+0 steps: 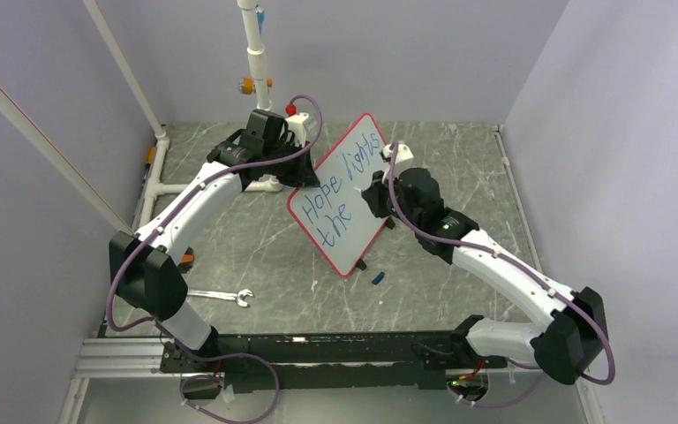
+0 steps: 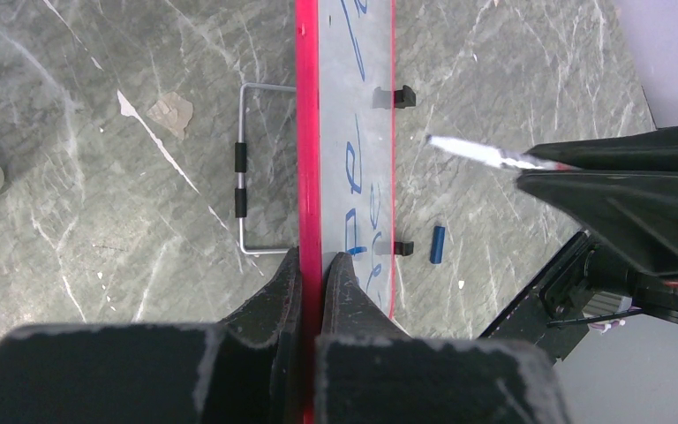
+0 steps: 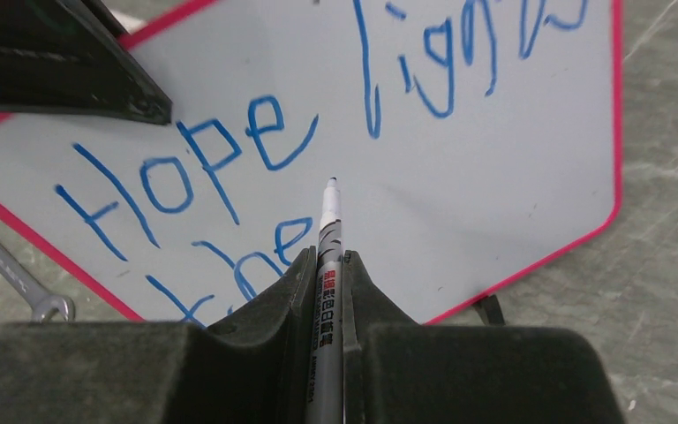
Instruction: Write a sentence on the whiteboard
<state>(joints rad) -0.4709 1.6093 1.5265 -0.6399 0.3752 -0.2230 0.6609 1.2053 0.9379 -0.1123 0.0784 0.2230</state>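
Both grippers are closed on something. We see the left gripper [image 2: 311,261] clamped on the red upper edge of the whiteboard [image 1: 364,237], and the right gripper [image 3: 325,261] clamped on a marker [image 3: 329,231]. The grey marbled desk [image 1: 468,168] carries the whiteboard, which stands on its long edge on small black feet, near the middle of the desk between the two arms. On it we read the sentence [image 1: 340,190] in blue: "Hope lights" on the upper line and "the" below. The marker tip points at the bare white area just right of "the". In the left wrist view it seems a little apart from the surface. A wrench [image 1: 221,296] lies near the left arm. A small blue cap [image 1: 378,278] lies just in front of the whiteboard.
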